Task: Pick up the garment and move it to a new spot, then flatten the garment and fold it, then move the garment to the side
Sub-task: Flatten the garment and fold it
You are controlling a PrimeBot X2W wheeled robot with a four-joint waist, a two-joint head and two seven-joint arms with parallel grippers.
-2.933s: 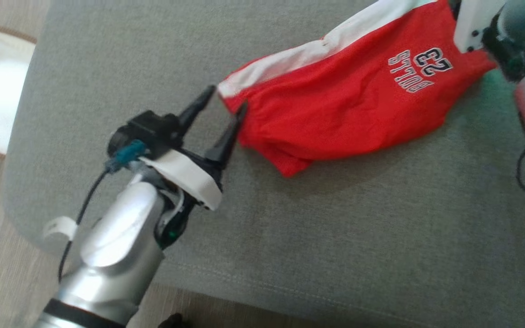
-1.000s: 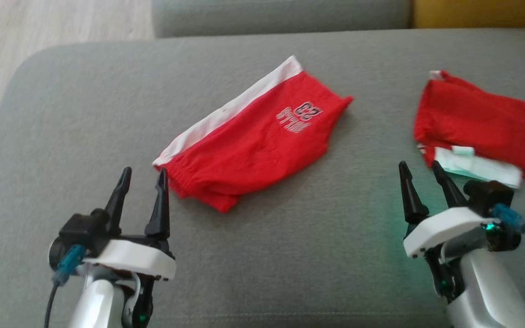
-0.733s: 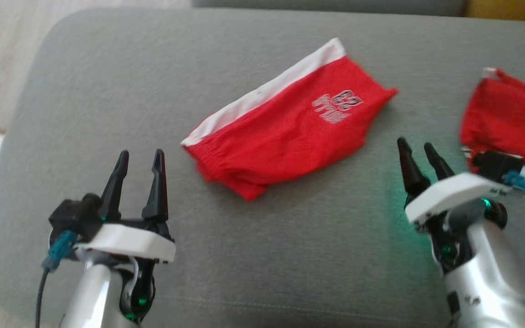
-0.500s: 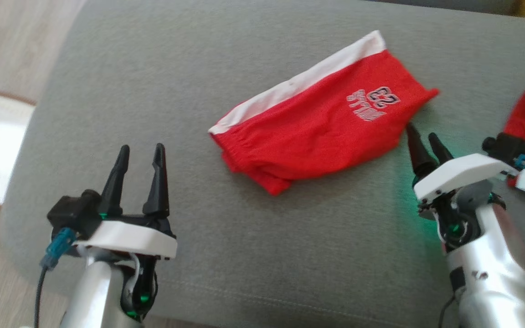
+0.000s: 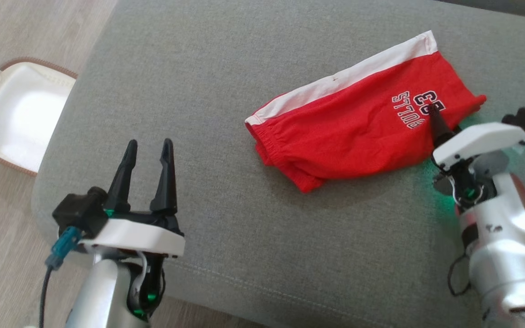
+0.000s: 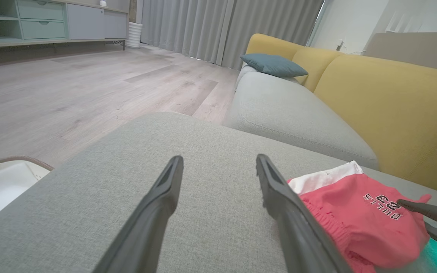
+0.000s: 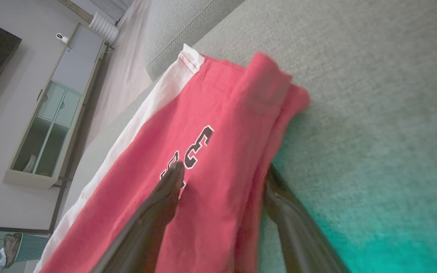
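Shorts [image 5: 358, 123] run centre→upper right; your R end effector [image 7: 223, 170], apart, straddles their right end. L end effector [image 5: 148, 146] apart, farther.

we see a red garment [image 5: 349, 132] with a white band along one edge and dark lettering, on a plain grey cushion [image 5: 226, 59]. off the cushion's left edge sits a white basket [image 5: 12, 123] rimmed in brown. we also see a teal pillow [image 6: 273, 65] against a yellow sofa back [image 6: 393, 110].

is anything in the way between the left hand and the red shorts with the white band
Nothing visible: bare grey fabric cushion lies between the open left hand and the red shorts with the white band.
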